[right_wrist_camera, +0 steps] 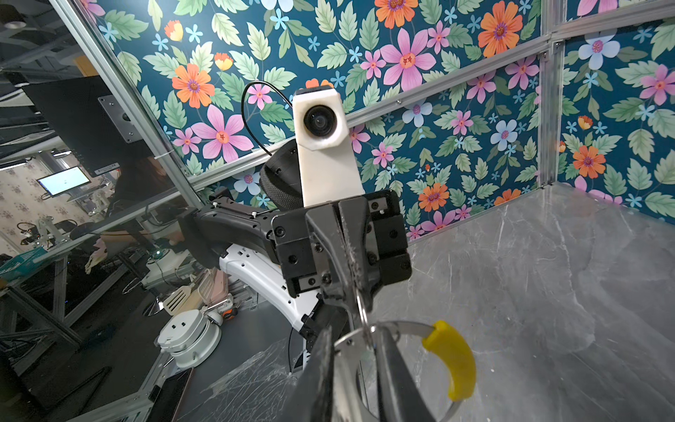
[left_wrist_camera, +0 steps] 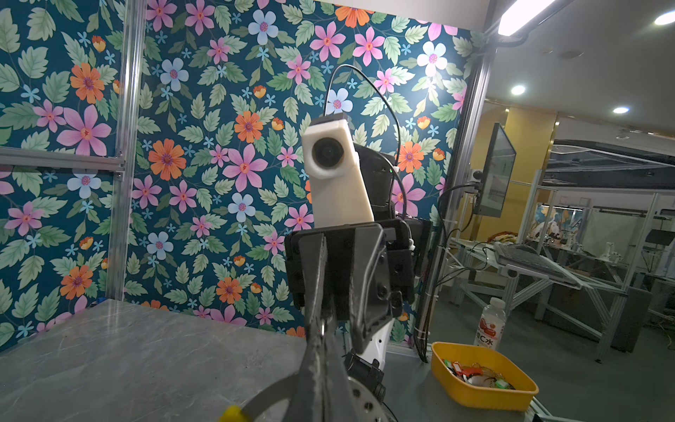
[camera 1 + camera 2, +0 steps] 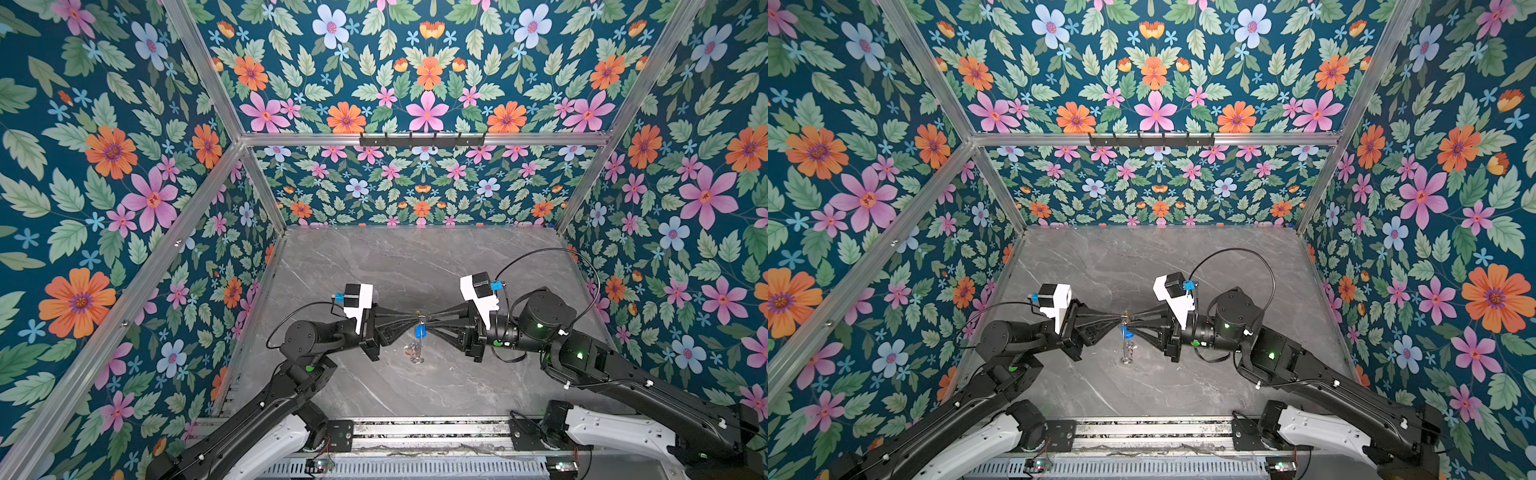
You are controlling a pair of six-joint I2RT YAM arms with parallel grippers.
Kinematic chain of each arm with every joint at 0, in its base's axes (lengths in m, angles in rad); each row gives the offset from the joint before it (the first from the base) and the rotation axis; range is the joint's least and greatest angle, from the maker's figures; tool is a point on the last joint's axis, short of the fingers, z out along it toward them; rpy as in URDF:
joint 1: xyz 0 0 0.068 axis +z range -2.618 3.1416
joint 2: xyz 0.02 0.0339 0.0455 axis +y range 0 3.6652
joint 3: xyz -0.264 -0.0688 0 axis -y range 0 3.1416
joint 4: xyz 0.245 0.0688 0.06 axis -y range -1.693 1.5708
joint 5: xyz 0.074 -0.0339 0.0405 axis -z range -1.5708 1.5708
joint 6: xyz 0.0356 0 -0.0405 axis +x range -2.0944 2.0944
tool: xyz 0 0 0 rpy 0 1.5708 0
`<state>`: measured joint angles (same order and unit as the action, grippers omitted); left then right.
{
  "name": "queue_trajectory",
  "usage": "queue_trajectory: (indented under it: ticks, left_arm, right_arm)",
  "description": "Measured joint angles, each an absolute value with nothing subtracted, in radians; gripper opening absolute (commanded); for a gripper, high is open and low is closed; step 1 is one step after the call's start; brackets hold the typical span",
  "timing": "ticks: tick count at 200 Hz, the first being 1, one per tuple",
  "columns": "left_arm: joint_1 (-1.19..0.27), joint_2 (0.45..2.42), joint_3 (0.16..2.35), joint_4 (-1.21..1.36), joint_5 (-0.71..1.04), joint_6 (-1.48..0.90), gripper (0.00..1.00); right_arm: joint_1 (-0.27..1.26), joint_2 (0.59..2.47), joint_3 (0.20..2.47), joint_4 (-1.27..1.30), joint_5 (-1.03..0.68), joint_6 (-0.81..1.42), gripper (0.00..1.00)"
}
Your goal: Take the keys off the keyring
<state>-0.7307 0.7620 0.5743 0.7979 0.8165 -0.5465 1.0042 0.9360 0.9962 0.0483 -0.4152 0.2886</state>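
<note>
Thin grey yellow-arced keyring (image 1: 453,360) is held aloft by clamped left end effector (image 3: 417,319), likely so blue-tagged key (image 3: 419,332) dangles free; right end effector (image 3: 427,321) is still closing around the ring.

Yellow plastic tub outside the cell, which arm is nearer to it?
Right. The yellow plastic tub lies beyond the right arm; the left arm stands on the opposite side, farther off.

Under the left tool (image 3: 417,318) and the right tool (image 3: 427,321) a grey marble desk (image 3: 415,257) is lying; beyond them a black hook rack (image 3: 422,140) is hanging on the flowered wall (image 3: 415,187).
</note>
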Motion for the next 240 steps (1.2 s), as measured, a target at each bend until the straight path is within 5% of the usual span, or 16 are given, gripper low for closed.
queue_trajectory:
  ticks: [97,133,173,240]
  left_arm:
    - [-0.731,0.773,0.573,0.797,0.814,-0.544,0.0]
    - [-0.731,0.772,0.585,0.774,0.814,-0.544,0.0]
    - [-0.73,0.755,0.632,0.629,0.81,-0.513,0.21]
    - [-0.728,0.818,0.769,0.354,0.897,-0.451,0.29]
  right_arm:
    - [0.994,0.955,0.994,0.073,-0.434,0.312,0.0]
    - [0.994,0.955,1.003,0.059,-0.434,0.311,0.0]
    - [0.957,0.942,1.034,-0.037,-0.451,0.315,0.0]
    - [0.854,0.97,1.176,-0.342,-0.571,0.277,0.0]
